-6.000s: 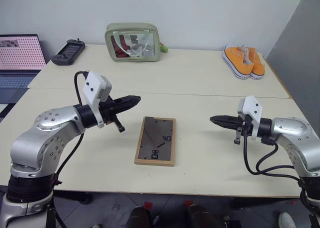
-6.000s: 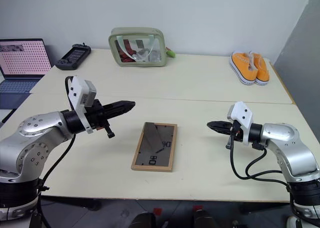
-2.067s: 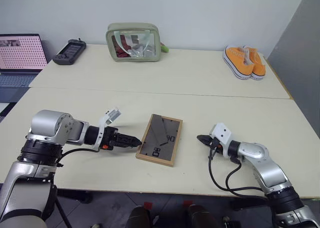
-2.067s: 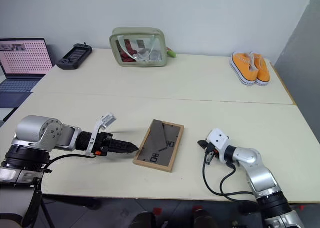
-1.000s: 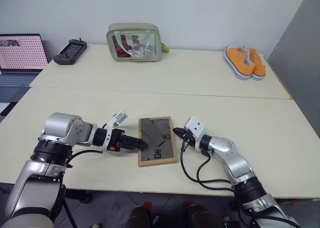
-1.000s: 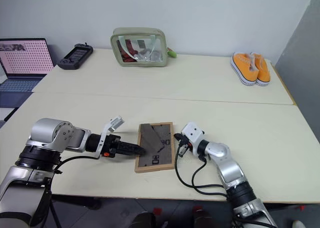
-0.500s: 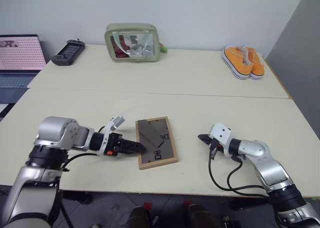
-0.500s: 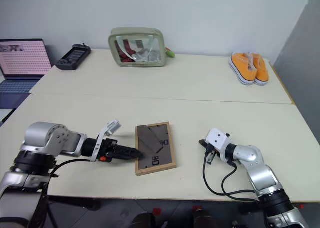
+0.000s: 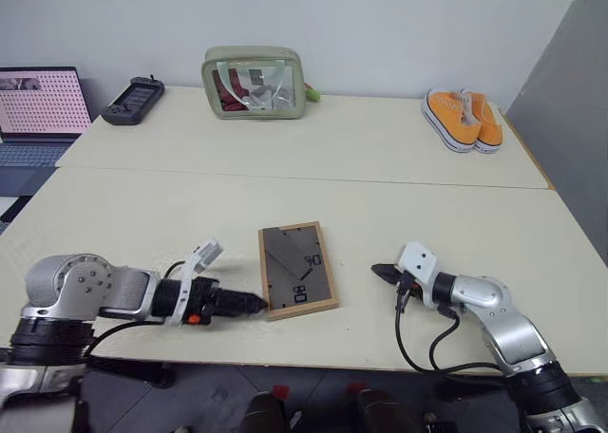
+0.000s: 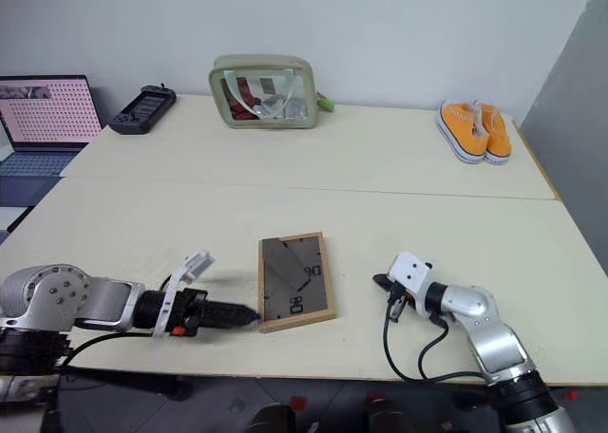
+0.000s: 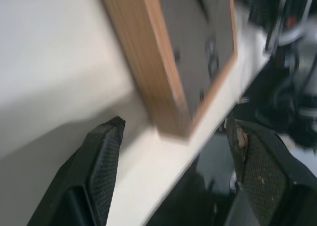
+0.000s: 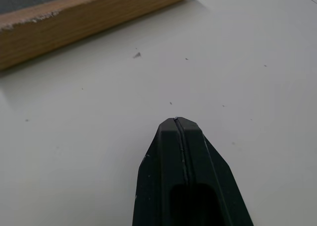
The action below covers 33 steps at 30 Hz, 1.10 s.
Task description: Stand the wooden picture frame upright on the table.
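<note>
Two pincers flanking frame (image 9: 296, 282) | lying flat near tabletop (image 9: 408, 158) front edge | left pincer (image 9: 249, 303) gaping, empty | right pincer (image 9: 382, 271) closed, approaching | lifting pending

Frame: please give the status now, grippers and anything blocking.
Left gripper open at frame's near corner. Right gripper shut, clear of it. Frame flat, back up, on table. Nothing blocking.

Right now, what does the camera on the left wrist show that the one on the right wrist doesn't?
The left wrist view looks between two spread fingers at the wooden picture frame: its corner near the table's front edge and its dark back. The right wrist view shows two fingers pressed together, with a stretch of bare table before the frame's long side. Both share the frame lying flat on the pale table.
</note>
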### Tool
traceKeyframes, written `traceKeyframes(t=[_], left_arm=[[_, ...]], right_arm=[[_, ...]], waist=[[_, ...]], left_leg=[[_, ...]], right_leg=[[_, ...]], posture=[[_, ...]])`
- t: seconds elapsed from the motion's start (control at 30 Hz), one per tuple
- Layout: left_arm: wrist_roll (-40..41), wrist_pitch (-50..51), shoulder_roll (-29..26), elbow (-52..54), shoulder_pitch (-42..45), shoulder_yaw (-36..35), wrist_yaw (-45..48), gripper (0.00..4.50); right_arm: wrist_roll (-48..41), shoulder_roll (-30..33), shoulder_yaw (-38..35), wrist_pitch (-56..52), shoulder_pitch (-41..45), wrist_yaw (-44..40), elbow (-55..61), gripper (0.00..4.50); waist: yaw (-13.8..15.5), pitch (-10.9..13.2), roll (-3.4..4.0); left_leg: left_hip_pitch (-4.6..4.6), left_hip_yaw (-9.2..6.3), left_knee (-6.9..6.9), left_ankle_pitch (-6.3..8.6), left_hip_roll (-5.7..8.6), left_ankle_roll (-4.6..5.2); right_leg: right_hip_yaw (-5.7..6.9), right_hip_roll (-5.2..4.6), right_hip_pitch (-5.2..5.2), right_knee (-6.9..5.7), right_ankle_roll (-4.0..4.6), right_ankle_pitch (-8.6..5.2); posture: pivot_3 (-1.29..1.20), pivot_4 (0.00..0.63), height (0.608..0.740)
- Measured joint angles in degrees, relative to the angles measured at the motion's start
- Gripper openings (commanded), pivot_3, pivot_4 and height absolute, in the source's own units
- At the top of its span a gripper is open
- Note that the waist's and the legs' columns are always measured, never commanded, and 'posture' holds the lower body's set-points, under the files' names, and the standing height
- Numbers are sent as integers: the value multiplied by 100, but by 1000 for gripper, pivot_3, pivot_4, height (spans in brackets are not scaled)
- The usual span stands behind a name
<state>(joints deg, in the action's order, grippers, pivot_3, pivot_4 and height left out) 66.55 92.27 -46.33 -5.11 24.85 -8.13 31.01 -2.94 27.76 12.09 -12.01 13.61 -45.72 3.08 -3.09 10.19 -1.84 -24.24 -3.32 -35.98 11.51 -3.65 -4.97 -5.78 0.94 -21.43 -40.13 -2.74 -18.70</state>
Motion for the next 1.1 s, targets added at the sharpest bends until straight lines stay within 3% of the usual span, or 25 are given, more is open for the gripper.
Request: traceKeyframes(t=[0.4,0.57,0.8,1.0,1.1], left_arm=[[1077,-1,468,49,-215,-677,-1771,3485],[1394,-5,629,41,-190,-757,-2280,3485],[1654,-1,720,-51,-91,-756,-2681,3485],[1698,-1,774,-188,33,-756,-2841,3485],[1744,-2,779,-207,49,-757,-2917,3485]], right_arm=[[-1,-353,215,-22,299,-16,-303,0],[-121,-1040,292,-462,375,281,-189,0],[-286,-1459,284,-896,523,644,170,0],[-281,-1489,287,-1000,523,786,170,0],[-190,-1190,303,-880,563,728,96,0]], waist=[[-1,0,1],[7,0,3],[57,0,3],[69,0,3],[72,0,3]], left_leg=[[22,1,4,0,3,-1],[23,-2,4,0,4,-2],[23,-4,5,0,7,-3],[23,-3,7,0,7,-3],[22,-1,6,0,8,-3]], right_leg=[[-1,-3,20,1,0,0],[0,-4,21,1,1,0],[4,-7,21,3,1,0],[3,-7,21,6,0,0],[2,-7,21,9,0,0]], posture=[[0,150,740],[0,150,740],[0,150,740],[0,150,740],[0,150,740]])
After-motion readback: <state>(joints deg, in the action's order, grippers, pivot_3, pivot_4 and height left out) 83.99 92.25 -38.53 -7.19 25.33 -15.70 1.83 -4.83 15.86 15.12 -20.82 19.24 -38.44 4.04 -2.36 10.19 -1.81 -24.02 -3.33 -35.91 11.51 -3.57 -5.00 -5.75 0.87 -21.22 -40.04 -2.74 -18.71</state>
